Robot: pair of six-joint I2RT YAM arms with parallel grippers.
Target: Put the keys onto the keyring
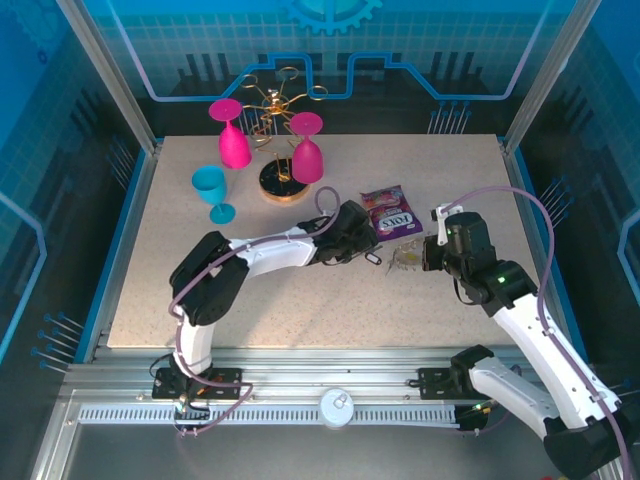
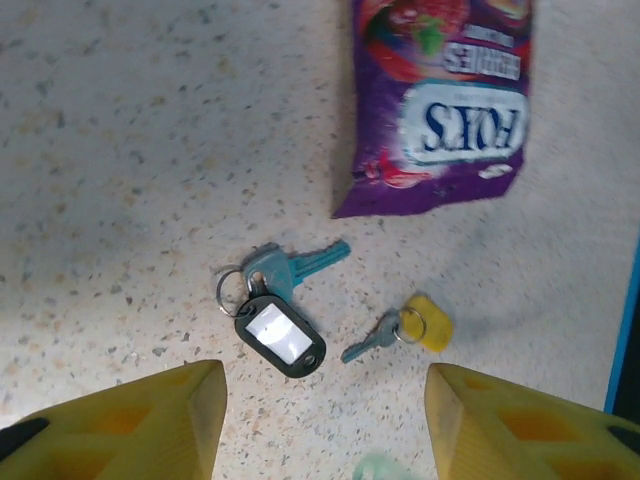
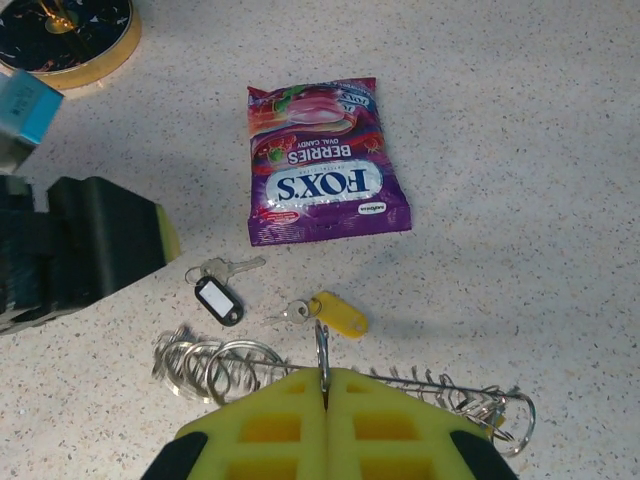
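Note:
Two keys lie flat on the speckled table. One has a black tag (image 2: 280, 335) and a small split ring, the other a yellow tag (image 2: 425, 322). My left gripper (image 2: 325, 400) hovers over them, open, its yellow fingers (image 2: 150, 420) well apart with nothing between them. In the right wrist view the black-tag key (image 3: 218, 300) and the yellow-tag key (image 3: 338, 314) lie just beyond the keyring (image 3: 220, 365), a grey hoop edged with wire loops. My right gripper (image 3: 325, 375) is shut on one upright loop of it. From above, the left gripper (image 1: 365, 240) and right gripper (image 1: 428, 258) face each other closely.
A purple candy bag (image 1: 388, 210) lies just behind the keys. Farther back left stand a gold wire rack (image 1: 280, 180) on a round base, two pink goblets (image 1: 232, 140) and a blue goblet (image 1: 213, 190). Blue walls close in the table.

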